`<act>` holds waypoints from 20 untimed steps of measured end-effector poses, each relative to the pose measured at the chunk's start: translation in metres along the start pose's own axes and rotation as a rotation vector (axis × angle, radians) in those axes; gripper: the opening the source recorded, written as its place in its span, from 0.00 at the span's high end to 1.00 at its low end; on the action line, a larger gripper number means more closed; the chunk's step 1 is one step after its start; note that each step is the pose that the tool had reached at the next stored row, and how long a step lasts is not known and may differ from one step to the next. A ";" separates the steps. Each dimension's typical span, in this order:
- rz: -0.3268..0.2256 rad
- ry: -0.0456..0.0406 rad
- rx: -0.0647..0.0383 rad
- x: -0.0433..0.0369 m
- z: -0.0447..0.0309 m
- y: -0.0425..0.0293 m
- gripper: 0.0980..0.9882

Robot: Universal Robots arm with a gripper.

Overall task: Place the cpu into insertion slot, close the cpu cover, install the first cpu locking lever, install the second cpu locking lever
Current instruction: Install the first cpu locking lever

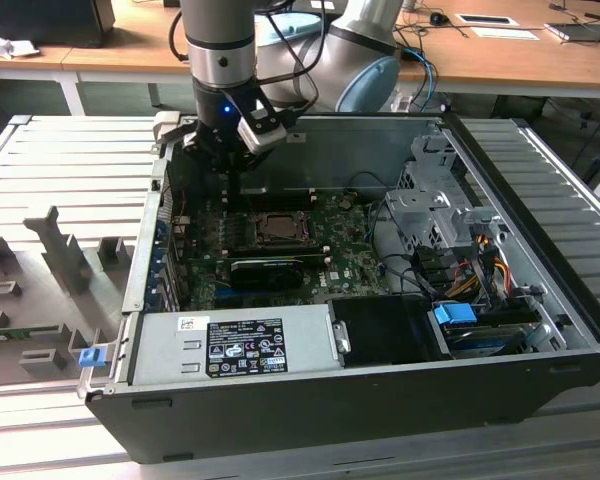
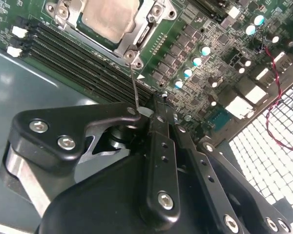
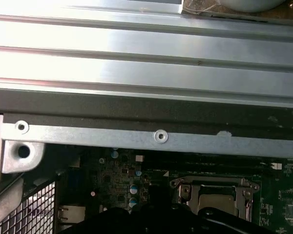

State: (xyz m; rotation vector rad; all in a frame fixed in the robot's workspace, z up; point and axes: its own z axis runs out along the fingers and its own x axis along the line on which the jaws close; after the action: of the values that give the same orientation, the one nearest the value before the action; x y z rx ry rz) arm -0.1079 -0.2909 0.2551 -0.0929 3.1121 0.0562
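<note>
Two jaws of the gripper (image 2: 154, 106) look pressed together at their tips in the second wrist view, and close by them sits the free end of a thin wire lever (image 2: 133, 83). I judge that they are not pinching it, though the spot itself is partly hidden by the black links. The lever runs from the tips back to a screw corner of the cover plate (image 2: 145, 30), so it stands up away from the board and is not hooked down. Just beyond it, the chip (image 2: 110, 18) lies flat in the socket (image 1: 254, 231). Its pale metal top shows through the square window of the cover plate, which lies down over its edges. So the first two steps look done to me: the chip is seated and the cover plate is closed. The lever work is what remains. The lever at the jaws is neither in hand nor latched, and the other lever I cannot make out with any certainty. Around the socket is the green circuit board (image 2: 224, 53), with long dark memory slots (image 2: 73, 63) beside the socket. In the exterior view the arm reaches down into the open computer case (image 1: 380, 385), which rests on a slatted metal tabletop (image 1: 70, 170).
</note>
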 end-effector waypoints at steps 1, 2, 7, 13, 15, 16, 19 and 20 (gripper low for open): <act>0.000 0.0000 0.000 -0.0001 0.0000 0.0000 0.99; 0.000 -0.0001 0.000 -0.0005 0.0001 0.0000 0.99; 0.000 -0.0001 0.000 -0.0017 0.0002 0.0000 0.99; 0.000 0.0000 0.000 -0.0030 0.0003 -0.0001 0.99; 0.000 0.0000 0.000 -0.0033 0.0003 -0.0002 0.99; 0.000 -0.0001 0.000 -0.0034 0.0003 -0.0002 0.99; 0.000 0.0000 0.000 -0.0038 0.0003 -0.0002 0.99; 0.000 -0.0001 0.000 -0.0040 0.0003 -0.0002 0.99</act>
State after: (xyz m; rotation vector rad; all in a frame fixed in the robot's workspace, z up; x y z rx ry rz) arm -0.1039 -0.2909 0.2549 -0.0929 3.1120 0.0562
